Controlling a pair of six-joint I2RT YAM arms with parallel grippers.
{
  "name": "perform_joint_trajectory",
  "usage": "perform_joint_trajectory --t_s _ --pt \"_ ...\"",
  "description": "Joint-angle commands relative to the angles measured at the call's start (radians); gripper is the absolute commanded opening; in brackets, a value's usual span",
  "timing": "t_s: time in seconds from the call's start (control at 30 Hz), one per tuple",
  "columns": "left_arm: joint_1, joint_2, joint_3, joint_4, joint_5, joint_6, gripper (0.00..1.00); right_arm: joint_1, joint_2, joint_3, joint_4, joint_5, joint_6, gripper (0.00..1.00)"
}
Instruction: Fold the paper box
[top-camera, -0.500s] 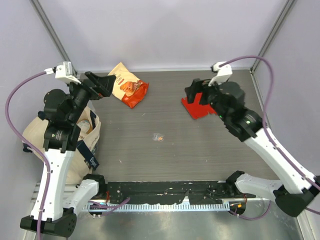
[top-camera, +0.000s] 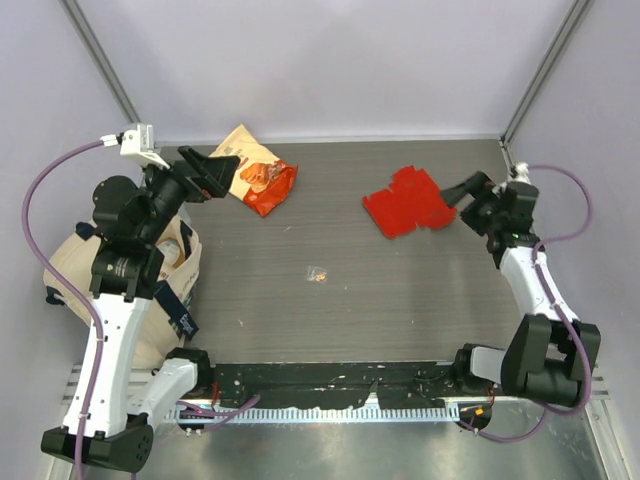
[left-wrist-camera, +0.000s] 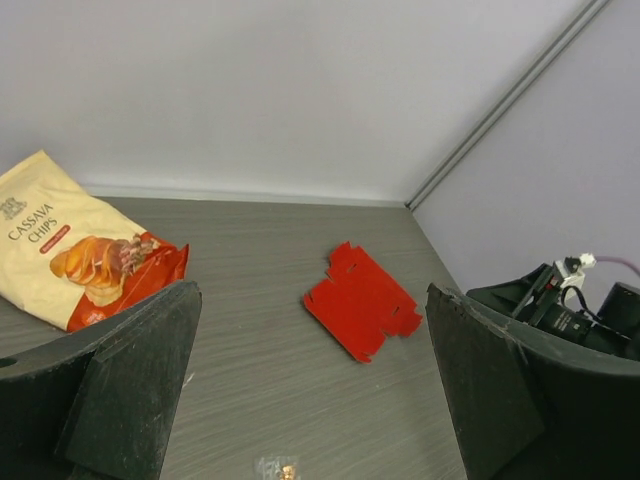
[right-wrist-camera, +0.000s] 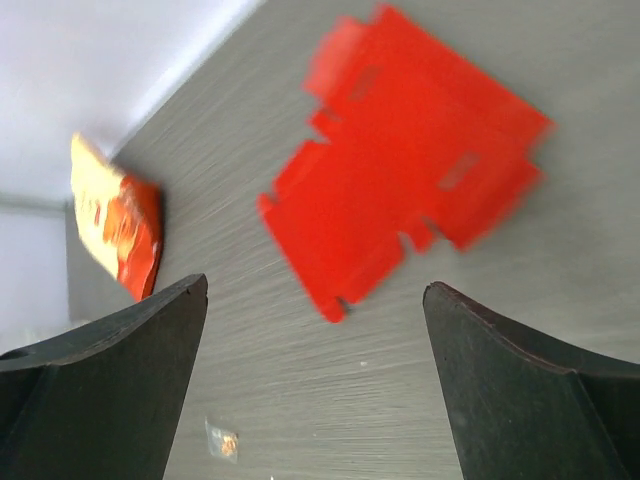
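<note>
At upper right of the overhead frame, the paper box (top-camera: 405, 202) lay flat and unfolded on the table (top-camera: 400, 300), flaps spread. The right gripper (top-camera: 455, 192), over the box half a second earlier, had drawn back toward the right edge, jaws wide and empty. The left gripper (top-camera: 216, 172), equally wide and empty, hovered at upper left beside the snack bag (top-camera: 258, 172). No fold appeared started.
</note>
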Motion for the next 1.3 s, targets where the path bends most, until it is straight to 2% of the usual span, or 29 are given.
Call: perform_joint_trajectory --t_s 0.0,0.1,0.17,0.2,0.27,0.37,0.47,0.7,0.8,0.87,1.0,1.03,1.13,1.23,1.27 --pt "0.005 -0.006 -0.022 0.061 0.055 -0.016 1.00 -0.214 0.084 -0.166 0.254 -0.207 0.284 0.93" --pt "0.005 -0.004 -0.048 0.086 0.086 -0.037 1.00 -0.247 0.142 -0.230 0.415 -0.256 0.361 0.90" --pt "0.005 0.000 -0.079 0.125 0.112 -0.085 1.00 -0.249 0.219 -0.233 0.486 -0.290 0.424 0.83" --pt "0.005 0.003 -0.094 0.145 0.150 -0.104 1.00 -0.249 0.237 -0.246 0.588 -0.298 0.459 0.82" --pt "0.004 0.010 -0.132 0.203 0.182 -0.169 0.99 -0.249 0.296 -0.236 0.598 -0.276 0.479 0.82" --pt "0.004 0.014 -0.165 0.219 0.201 -0.209 1.00 -0.249 0.403 -0.225 0.702 -0.257 0.540 0.78" --pt "0.005 0.014 -0.150 0.192 0.202 -0.186 1.00 -0.250 0.472 -0.213 0.753 -0.227 0.562 0.76" --pt "0.005 0.002 -0.125 0.133 0.190 -0.151 1.00 -0.245 0.576 -0.199 0.758 -0.158 0.511 0.72" --pt "0.004 0.008 -0.128 0.138 0.199 -0.155 1.00 -0.239 0.651 -0.194 0.868 -0.186 0.534 0.62" --pt "0.004 0.014 -0.128 0.142 0.204 -0.163 1.00 -0.224 0.693 -0.184 0.940 -0.198 0.550 0.51" --pt "0.004 0.016 -0.130 0.146 0.204 -0.168 1.00 -0.178 0.753 -0.115 0.971 -0.191 0.562 0.36" --pt "0.005 0.014 -0.131 0.146 0.205 -0.169 1.00 -0.149 0.768 -0.092 0.959 -0.186 0.548 0.25" --pt "0.004 0.014 -0.133 0.142 0.201 -0.169 1.00 -0.098 0.759 -0.004 0.893 -0.186 0.519 0.01" --pt "0.002 0.019 -0.134 0.132 0.204 -0.160 1.00 0.015 0.650 0.104 0.725 -0.200 0.403 0.01" --pt "0.002 0.037 -0.133 0.127 0.211 -0.161 1.00 0.084 0.594 0.153 0.542 -0.210 0.273 0.01"
